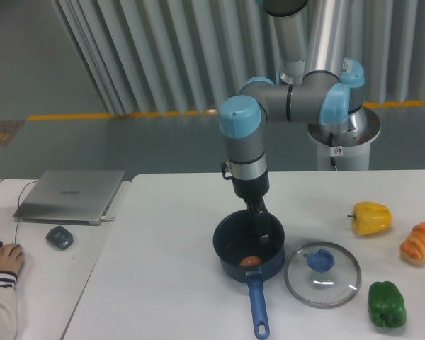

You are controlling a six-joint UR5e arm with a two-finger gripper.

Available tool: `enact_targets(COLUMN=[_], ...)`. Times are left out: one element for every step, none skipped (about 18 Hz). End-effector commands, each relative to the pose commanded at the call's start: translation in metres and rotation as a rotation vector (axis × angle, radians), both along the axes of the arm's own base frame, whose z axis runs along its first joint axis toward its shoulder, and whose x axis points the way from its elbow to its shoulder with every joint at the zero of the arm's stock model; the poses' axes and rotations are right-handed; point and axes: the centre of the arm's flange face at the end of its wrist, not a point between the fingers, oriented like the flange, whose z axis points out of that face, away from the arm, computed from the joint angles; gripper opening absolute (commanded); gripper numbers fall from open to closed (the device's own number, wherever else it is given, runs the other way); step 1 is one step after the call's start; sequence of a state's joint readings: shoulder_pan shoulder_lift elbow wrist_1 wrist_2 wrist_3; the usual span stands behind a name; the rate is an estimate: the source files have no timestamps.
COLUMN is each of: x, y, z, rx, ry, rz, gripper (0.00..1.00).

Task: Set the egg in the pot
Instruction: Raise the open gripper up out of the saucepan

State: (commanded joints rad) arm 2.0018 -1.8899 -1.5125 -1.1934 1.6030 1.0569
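Release step, frame centre: small orange-brown oval egg (pixel 250 261) lying inside round dark navy saucepan (pixel 227 249), tool (pixel 261 234) just above, grip state unclear; next, probably lifting clear.

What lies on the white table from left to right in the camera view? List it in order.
Pot with the egg inside → glass lid → yellow pepper → green pepper → bread.

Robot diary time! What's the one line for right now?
egg: inside pot | gripper: lowered into pot, above egg, jaw state unclear | lid: on table
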Motion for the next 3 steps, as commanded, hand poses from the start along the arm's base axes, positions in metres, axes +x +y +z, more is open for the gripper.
enact_targets(x=[0.0001, -0.0016, -0.0008], y=[0.0001, -0.0006, -0.0005], z=[0.0000, -0.0008, -0.0008], rx=[0.001, -0.001, -0.001], ry=[-0.001, -0.002, -0.001], rz=[0.000, 0.003, 0.002], gripper=[1.00, 1.00, 1.00])
